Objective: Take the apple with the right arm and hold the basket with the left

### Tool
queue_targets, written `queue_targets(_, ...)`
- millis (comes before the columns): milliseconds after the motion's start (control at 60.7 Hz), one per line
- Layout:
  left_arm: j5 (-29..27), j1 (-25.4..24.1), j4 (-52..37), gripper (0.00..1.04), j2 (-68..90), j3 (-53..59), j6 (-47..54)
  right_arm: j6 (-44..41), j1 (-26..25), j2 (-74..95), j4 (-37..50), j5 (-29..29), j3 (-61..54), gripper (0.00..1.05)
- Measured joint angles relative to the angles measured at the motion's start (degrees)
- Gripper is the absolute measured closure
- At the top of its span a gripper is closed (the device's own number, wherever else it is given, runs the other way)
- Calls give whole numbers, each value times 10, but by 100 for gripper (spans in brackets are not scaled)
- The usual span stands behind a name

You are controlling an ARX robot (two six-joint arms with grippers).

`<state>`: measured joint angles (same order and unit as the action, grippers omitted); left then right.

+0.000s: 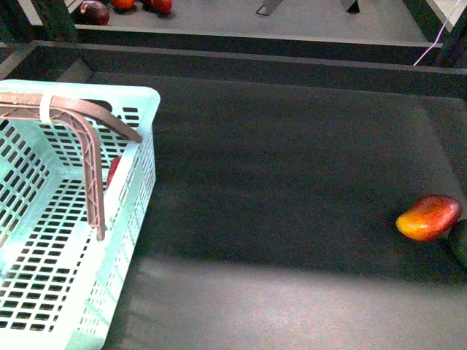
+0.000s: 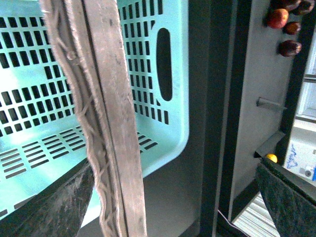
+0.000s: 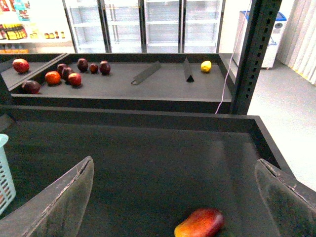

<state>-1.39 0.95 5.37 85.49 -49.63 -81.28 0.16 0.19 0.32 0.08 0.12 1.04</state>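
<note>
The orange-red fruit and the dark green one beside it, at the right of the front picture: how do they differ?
The orange-red fruit is elongated and glossy, shading from yellow-orange to deep red; the dark green fruit looks rounder and nearly black-green. The orange-red one shows whole, while the green one is cut off by the picture's edge. Both lie on the dark shelf surface, close together, well outside the basket.

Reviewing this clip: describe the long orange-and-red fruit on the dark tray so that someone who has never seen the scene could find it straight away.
In the front view, start at the big mint basket on the left of the dark tray, then look across to the tray's far right edge. The mango lies there on its side, beside a dark green fruit. It is elongated, yellow-orange at one end and red at the other; its neighbour is plain green.
</note>
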Motion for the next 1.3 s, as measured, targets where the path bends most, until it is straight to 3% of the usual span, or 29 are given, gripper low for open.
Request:
queue_targets(198, -29, 14, 62, 7, -103, -2, -2, 0, 0, 0, 0, 0, 0, 9)
queue_targets(445, -29, 21, 66, 7, -113, -4, -7, 0, 0, 0, 0, 0, 0, 9)
queue_targets(478, -24, 20, 22, 11, -115, 11, 27, 0, 0, 0, 0, 0, 0, 9)
queue_targets(511, -15, 19, -113, 19, -125, 61, 135, 0, 0, 0, 0, 0, 0, 9)
queue_targets(593, 15, 3, -348, 36, -152, 172, 400, 0, 0, 0, 0, 0, 0, 9)
queue_targets(676, 13, -7, -455, 52, -185, 237, 608, 0, 0, 0, 0, 0, 0, 9)
queue_targets(791, 14, -8, -480, 75, -228, 294, 749, 0, 0, 0, 0, 0, 0, 9)
queue_targets(940, 14, -8, -481, 102, -271, 349, 791, 0, 0, 0, 0, 0, 0, 9)
queue_targets(1302, 14, -8, -445, 102, -394, 431, 804, 0, 0, 0, 0, 0, 0, 9)
